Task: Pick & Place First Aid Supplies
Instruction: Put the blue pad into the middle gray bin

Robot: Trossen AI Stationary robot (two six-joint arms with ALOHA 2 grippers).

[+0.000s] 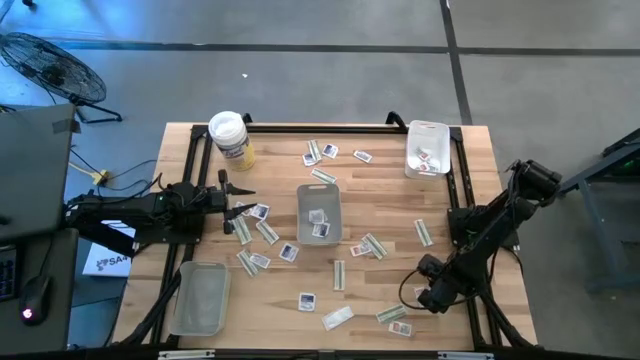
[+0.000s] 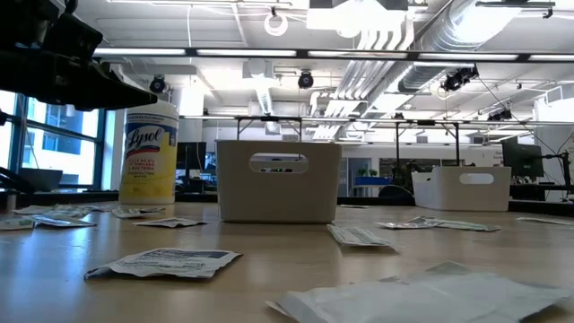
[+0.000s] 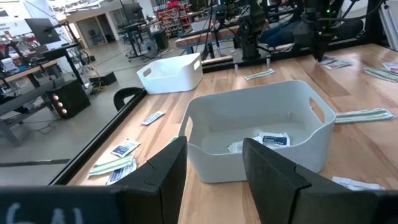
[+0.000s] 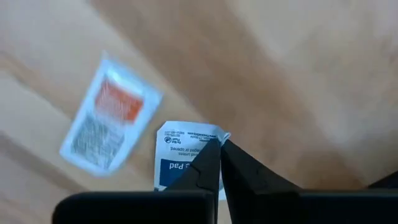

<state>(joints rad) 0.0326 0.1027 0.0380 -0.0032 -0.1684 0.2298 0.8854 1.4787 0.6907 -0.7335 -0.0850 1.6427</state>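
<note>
Small flat first aid packets lie scattered flat on the wooden table (image 1: 330, 270), some white with blue or red print, some narrow pale strips (image 1: 340, 274). My right gripper (image 1: 420, 298) points down near the table's near right edge and is shut on a white packet with blue print (image 4: 180, 155). A packet with orange print (image 4: 112, 121) lies beside it on the wood. My left gripper (image 1: 238, 209) waits at the left side, level and open, facing the middle tray (image 3: 255, 130), which holds a few packets (image 3: 273, 140). My right gripper pinches the white, blue-printed packet between its two fingertips (image 4: 208, 163), at the packet's edge near one corner (image 4: 211, 138). The fingers come from above, pointing down. I cannot tell whether the packet is clear of the table.
A clear tray (image 1: 200, 297) sits at the near left and another tray (image 1: 428, 148) with packets at the far right. A white-lidded tub with a yellow label (image 1: 230, 138) stands at the far left. Black frame rails (image 1: 300, 127) run along the table's edges.
</note>
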